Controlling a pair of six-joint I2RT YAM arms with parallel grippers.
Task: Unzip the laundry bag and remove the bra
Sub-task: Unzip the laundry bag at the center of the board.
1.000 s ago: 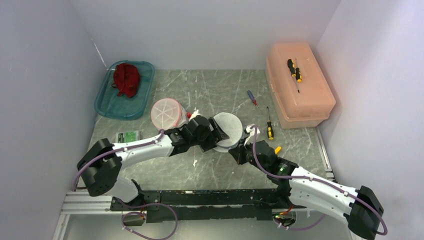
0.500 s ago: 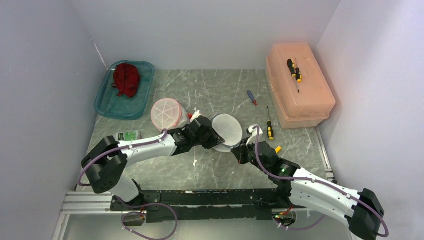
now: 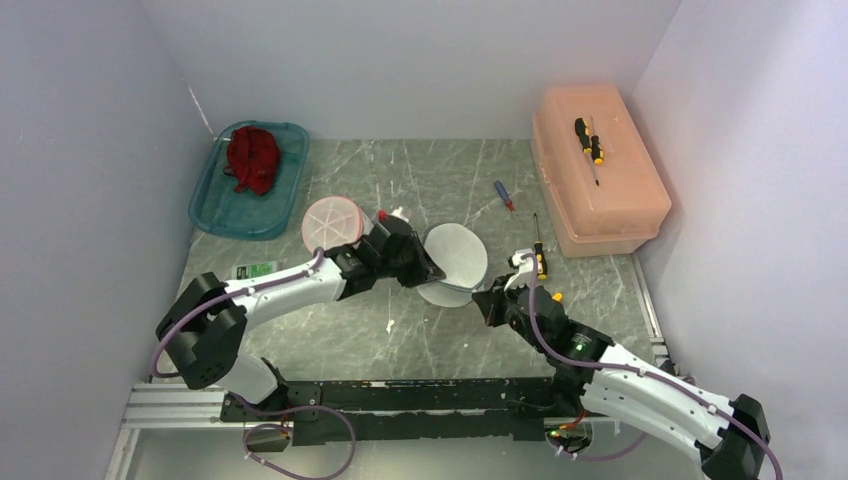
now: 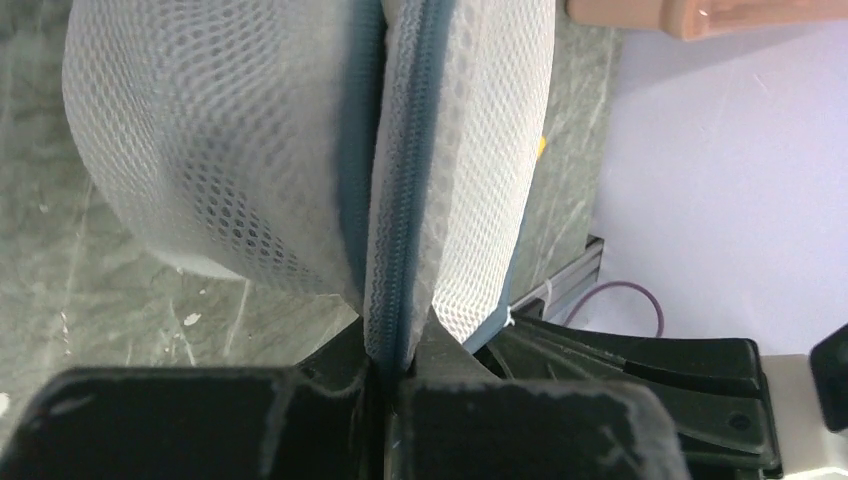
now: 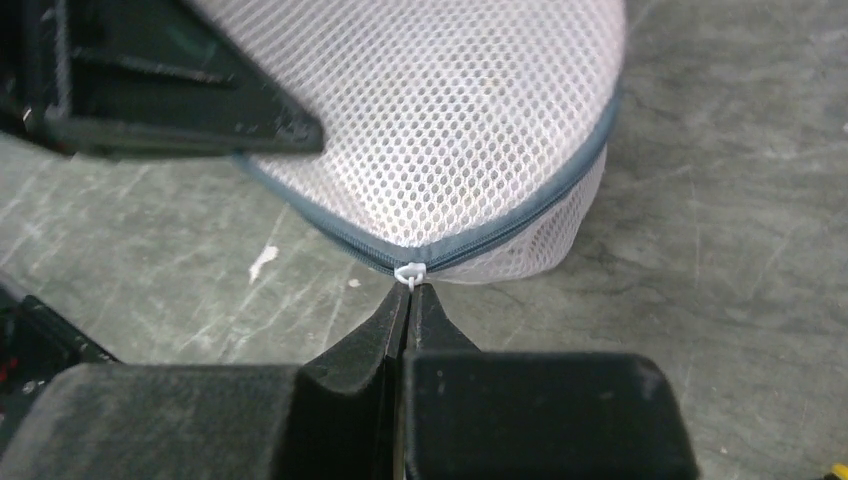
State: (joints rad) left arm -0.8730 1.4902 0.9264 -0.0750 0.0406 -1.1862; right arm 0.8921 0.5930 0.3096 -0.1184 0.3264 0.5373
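Two clenched grippers are being applied to one laundry bag (image 3: pixel 455 258), which is being held tilted on its edge at the middle of the table (image 3: pixel 420 335), between the arms. The left gripper (image 4: pixel 385 362) is being pressed shut on the bag's seam, where the blue-grey zipper (image 4: pixel 402 200) is running straight down into the closed jaws. This hold is judged to be an anchor, so that the soft fabric is being braced against a tug from the other side. The right gripper (image 5: pixel 408 300) is being squeezed on the small white zipper pull (image 5: pixel 410 272) at the bag's near-right edge, its tapered black tips being pinched together just beneath it. Wherever the zipper is being shown, its teeth are being seen as meshed, so the opening is judged not yet begun.

White honeycomb mesh is being shown as the bag's skin: padded, yielding and rounded into a shallow dome, with woven tape edging the zipper. Hard, matte plastic is being presented by the fingers, and a grey, marble-patterned, white-streaked surface by the table.

No bra is being revealed through the mesh; it is presumed to be inside. A red garment (image 3: pixel 252 158) is lying in a teal tray (image 3: pixel 215 215) well apart at the far left, and what it is cannot be told. A second, pinkish round mesh bag (image 3: pixel 330 222) is standing just beside the left arm.
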